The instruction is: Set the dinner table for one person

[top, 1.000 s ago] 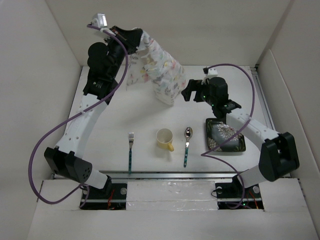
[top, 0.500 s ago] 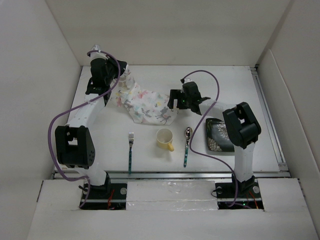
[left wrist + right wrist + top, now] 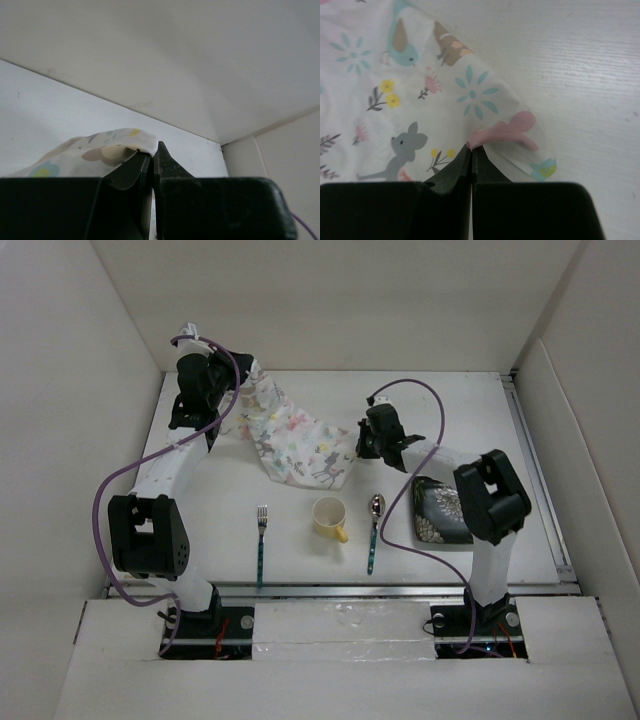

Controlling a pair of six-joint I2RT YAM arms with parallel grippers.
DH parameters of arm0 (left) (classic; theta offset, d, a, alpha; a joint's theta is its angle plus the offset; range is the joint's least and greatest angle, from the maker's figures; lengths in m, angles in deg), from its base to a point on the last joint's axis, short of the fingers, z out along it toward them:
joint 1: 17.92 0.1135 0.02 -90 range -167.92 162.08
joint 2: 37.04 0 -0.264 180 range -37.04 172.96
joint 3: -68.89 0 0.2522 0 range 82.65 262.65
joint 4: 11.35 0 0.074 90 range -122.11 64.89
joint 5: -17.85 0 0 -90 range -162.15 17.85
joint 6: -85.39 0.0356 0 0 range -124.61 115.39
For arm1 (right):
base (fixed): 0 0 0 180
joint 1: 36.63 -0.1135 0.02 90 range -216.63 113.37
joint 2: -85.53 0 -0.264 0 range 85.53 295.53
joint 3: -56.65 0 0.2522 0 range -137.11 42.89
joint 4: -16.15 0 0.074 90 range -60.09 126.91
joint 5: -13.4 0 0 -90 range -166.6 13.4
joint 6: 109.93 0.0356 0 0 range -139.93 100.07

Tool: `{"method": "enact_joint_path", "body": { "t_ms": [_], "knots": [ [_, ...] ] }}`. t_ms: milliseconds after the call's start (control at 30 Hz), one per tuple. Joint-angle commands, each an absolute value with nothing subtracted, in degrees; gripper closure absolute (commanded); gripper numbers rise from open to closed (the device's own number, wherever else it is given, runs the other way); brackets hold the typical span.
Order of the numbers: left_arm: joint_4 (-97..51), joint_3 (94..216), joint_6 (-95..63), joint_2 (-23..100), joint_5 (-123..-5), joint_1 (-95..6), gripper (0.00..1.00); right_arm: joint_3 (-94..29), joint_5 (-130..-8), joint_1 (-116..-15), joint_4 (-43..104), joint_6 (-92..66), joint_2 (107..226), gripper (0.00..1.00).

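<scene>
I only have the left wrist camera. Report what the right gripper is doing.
Observer: The right gripper is shut, pinching a fold of the placemat near its edge.
Operator: Describe how the cloth lies.
Observer: From above, it lies mostly on the dinner table, rising at its far left corner to the left gripper.
Operator: List what's nearer the bases.
Observer: Fork, yellow cup and spoon in a row; a dark plate to their right.

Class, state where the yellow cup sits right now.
In the top view, the yellow cup stands between the fork on its left and the spoon on its right, on the near side of the placemat.
</scene>
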State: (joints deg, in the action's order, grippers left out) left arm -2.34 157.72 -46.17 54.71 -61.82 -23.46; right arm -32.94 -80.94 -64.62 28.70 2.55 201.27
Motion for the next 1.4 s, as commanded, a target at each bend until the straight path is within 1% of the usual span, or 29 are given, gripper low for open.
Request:
{"method": "enact_joint_path", "body": {
  "t_ms": [0,33,67,100,233,300,367,400,533,567,633,667,700,767,800,833,867,900,933,967,1000,1033,1067,1100,1200,1267,1300,1333,1367],
  "knots": [
    [2.2,161.1,-44.4,48.0,-62.5,-23.8,1.00,-31.4,-87.7,-66.0,24.2,-1.7,184.0,1.00],
    [1.9,161.1,-42.2,46.5,-64.9,-23.8,1.00,-30.9,-89.1,-66.0,25.2,-4.3,177.8,1.00],
    [1.8,161.1,-42.1,46.5,-64.9,-23.8,1.00,-30.8,-89.5,-66.0,25.8,-5.4,177.7,1.00],
    [1.9,160.9,-41.6,45.2,-65.8,-23.8,1.00,-31.3,-89.7,-66.0,26.6,-6.3,172.6,1.00],
    [1.3,158.8,-40.3,43.3,-68.9,-23.3,1.00,-36.0,-86.9,-61.6,32.4,-9.5,167.4,1.00],
    [1.4,157.7,-40.3,42.7,-69.1,-23.3,1.00,-39.4,-85.0,-59.5,36.3,-10.3,169.2,1.00],
    [1.4,156.1,-40.6,42.9,-69.2,-23.3,1.00,-44.4,-83.9,-56.3,36.9,-10.4,176.1,0.99],
    [1.4,156.1,-40.7,43.1,-69.2,-23.3,1.00,-44.5,-83.2,-55.1,37.2,-10.3,176.1,0.99],
    [0.4,153.2,-41.7,43.7,-68.1,-23.3,1.00,-56.2,-81.0,-50.0,41.7,-9.8,189.6,0.97],
    [0.5,152.3,-42.1,43.8,-67.9,-23.3,1.00,-63.8,-79.4,-49.1,44.9,-9.6,196.7,0.96],
    [0.4,149.4,-43.3,44.3,-67.1,-24.0,1.00,-72.3,-78.4,-46.7,48.6,-8.9,204.1,0.81],
    [0.4,148.3,-43.5,44.8,-67.1,-24.5,1.00,-79.5,-77.1,-46.0,51.4,-8.2,210.1,0.69],
    [0.5,147.4,-43.2,45.1,-67.0,-25.4,1.00,-82.3,-74.9,-44.8,52.7,-7.9,212.1,0.47],
    [-0.5,145.8,-42.1,46.8,-66.8,-25.9,1.00,-84.8,-72.5,-43.7,54.3,-7.4,212.4,0.37],
    [-0.8,145.3,-42.4,47.2,-66.5,-25.9,1.00,-80.9,-71.8,-43.7,53.3,-7.4,210.4,0.31],
    [-0.8,144.4,-42.7,47.9,-66.1,-25.9,1.00,-76.3,-71.2,-43.1,50.9,-6.8,207.2,0.31],
    [-0.7,144.1,-42.9,48.2,-65.8,-25.9,1.00,-70.7,-70.5,-43.0,43.7,-6.0,203.7,0.30],
    [-0.8,144.2,-42.9,49.2,-65.6,-25.4,1.00,-58.7,-71.1,-43.6,40.3,-5.6,195.7,0.31],
    [-1.3,144.9,-42.7,49.7,-65.6,-25.4,1.00,-53.1,-72.1,-44.7,37.6,-5.6,192.0,0.33],
    [-2.2,145.1,-42.1,50.1,-65.8,-25.4,1.00,-47.8,-73.6,-45.4,33.6,-5.5,188.7,0.40],
    [-2.3,145.1,-42.1,50.3,-66.1,-25.4,1.00,-42.9,-73.9,-46.0,32.1,-5.4,186.1,0.68],
    [-2.1,144.8,-42.1,50.4,-66.1,-25.4,1.00,-35.2,-74.2,-46.7,31.2,-5.2,182.9,0.84],
    [-2.0,144.8,-42.1,50.6,-66.2,-25.4,1.00,-32.0,-74.0,-48.2,30.4,-4.9,182.1,0.95],
    [-2.2,144.6,-42.1,50.7,-66.3,-25.4,1.00,-29.6,-73.5,-49.0,28.3,-4.8,181.8,1.00],
    [-2.3,143.3,-41.6,50.1,-67.1,-25.4,1.00,-23.8,-73.3,-52.5,27.8,-5.5,182.5,1.00],
    [-2.1,142.2,-41.3,49.7,-67.9,-25.4,1.00,-22.2,-75.5,-53.9,26.8,-5.4,183.8,0.85],
    [-2.3,142.2,-41.4,49.5,-68.1,-25.4,1.00,-22.2,-75.5,-53.9,26.9,-5.4,184.6,0.64],
    [-2.4,142.1,-41.4,49.5,-68.1,-25.4,1.00,-22.8,-75.0,-54.5,27.2,-5.4,185.5,0.57],
    [-2.4,142.1,-41.5,49.4,-67.8,-25.9,1.00,-24.4,-74.0,-54.5,27.8,-5.5,188.0,0.52]
  ]
}}
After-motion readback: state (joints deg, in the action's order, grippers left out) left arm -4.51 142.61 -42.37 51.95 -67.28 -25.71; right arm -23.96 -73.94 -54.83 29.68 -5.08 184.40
